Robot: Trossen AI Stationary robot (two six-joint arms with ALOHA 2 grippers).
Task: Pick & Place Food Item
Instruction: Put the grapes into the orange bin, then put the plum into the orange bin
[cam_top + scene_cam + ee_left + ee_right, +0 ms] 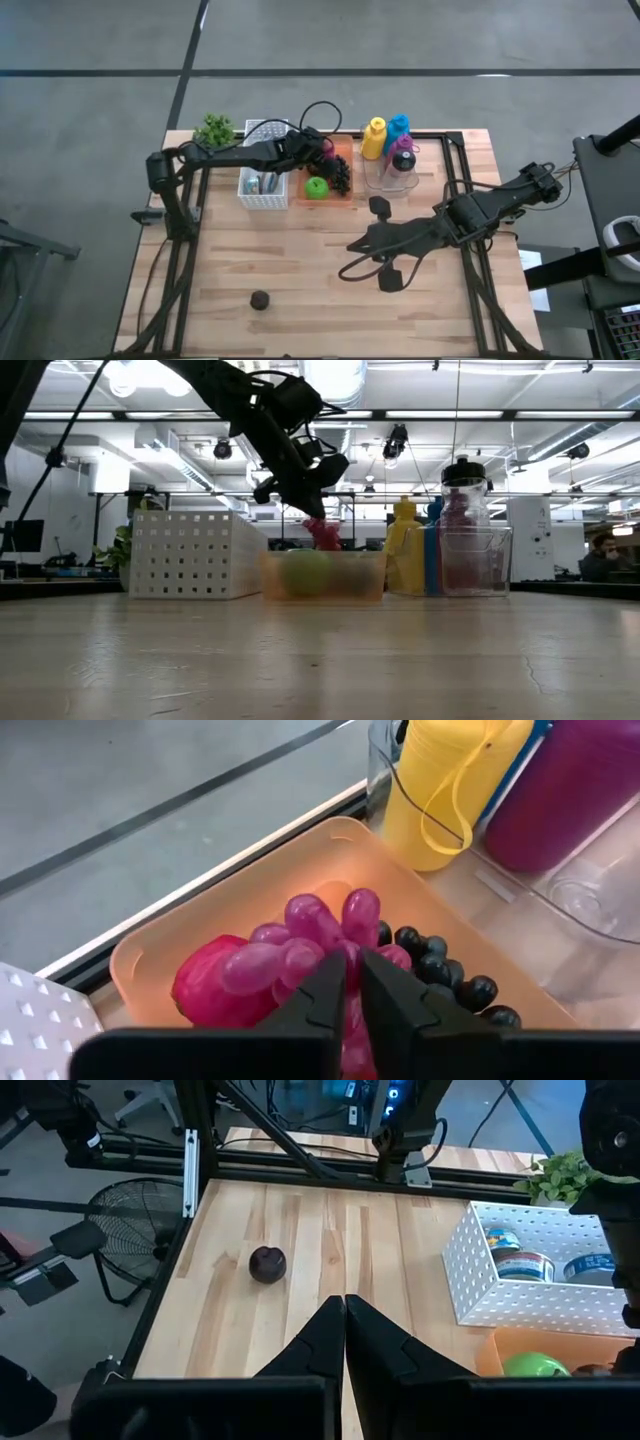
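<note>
Over the orange bin (150, 960), left gripper (352, 982) jaws pinch the pink grape bunch (300, 955), hanging straight below; right gripper (344, 1312) clenched, empty, well apart mid-counter.

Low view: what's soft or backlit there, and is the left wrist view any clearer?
Low view: ceiling lights glare behind the arm, the left gripper is a dark silhouette, the orange bin looks soft. Left wrist view: the pink grapes are evenly lit, a little soft up close.
</note>
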